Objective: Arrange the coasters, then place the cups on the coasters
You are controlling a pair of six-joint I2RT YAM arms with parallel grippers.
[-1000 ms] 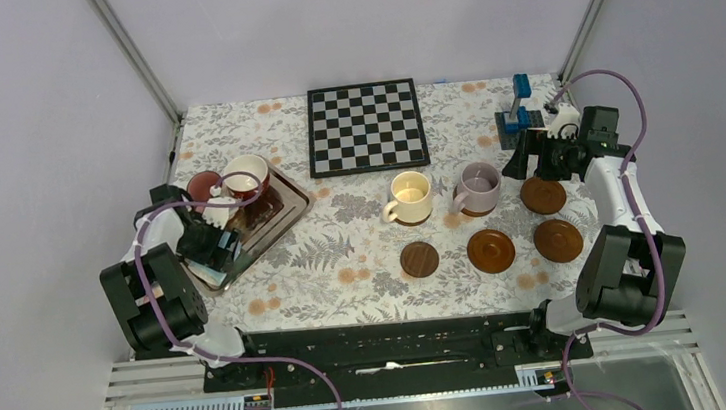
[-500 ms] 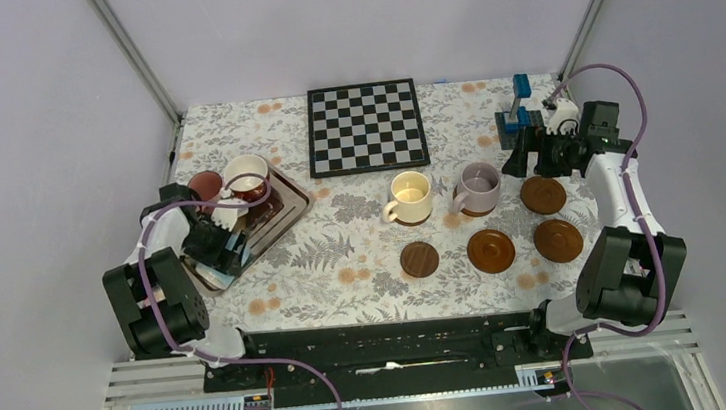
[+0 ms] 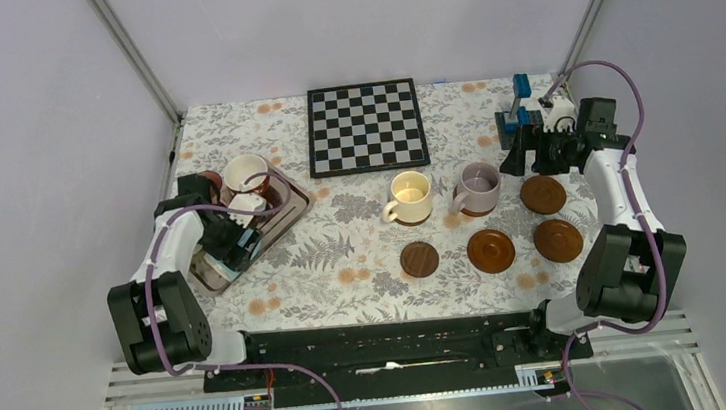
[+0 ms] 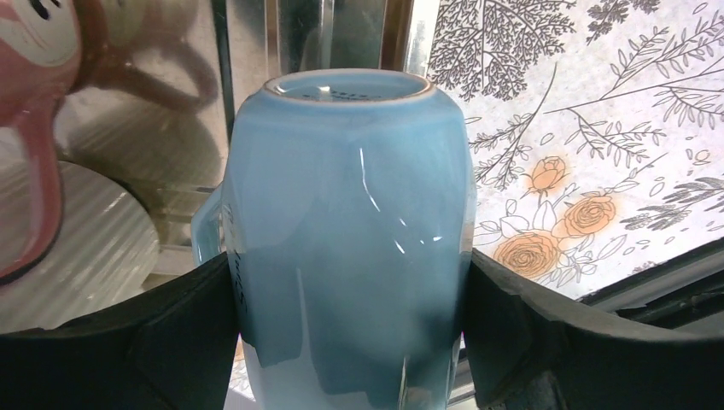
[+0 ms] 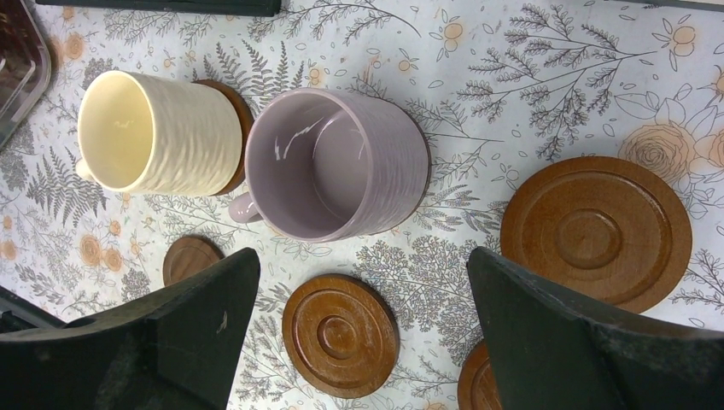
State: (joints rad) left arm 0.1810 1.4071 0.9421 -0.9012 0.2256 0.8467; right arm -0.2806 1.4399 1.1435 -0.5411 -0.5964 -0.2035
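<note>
My left gripper point(image 4: 352, 342) is shut on the light blue cup point(image 4: 350, 239), its fingers pressing both sides, over the metal tray's point(image 3: 287, 215) near end. A pink cup point(image 4: 30, 128) and a white dark-rimmed cup point(image 3: 248, 176) sit in the tray. The cream cup point(image 3: 411, 197) and lilac cup point(image 3: 479, 188) each stand on a coaster. Bare coasters lie nearby: a small dark one point(image 3: 419, 259) and three larger ones point(image 3: 491, 250), point(image 3: 557, 239), point(image 3: 543, 194). My right gripper point(image 3: 525, 156) hangs open above the back right coaster, holding nothing.
A chessboard point(image 3: 365, 125) lies at the back centre. A blue block stand point(image 3: 516, 115) sits at the back right, just behind my right gripper. The tray's raised rim runs beside the blue cup.
My left gripper has shifted a little to the right with the blue cup in it. The right gripper has barely moved, staying open.
</note>
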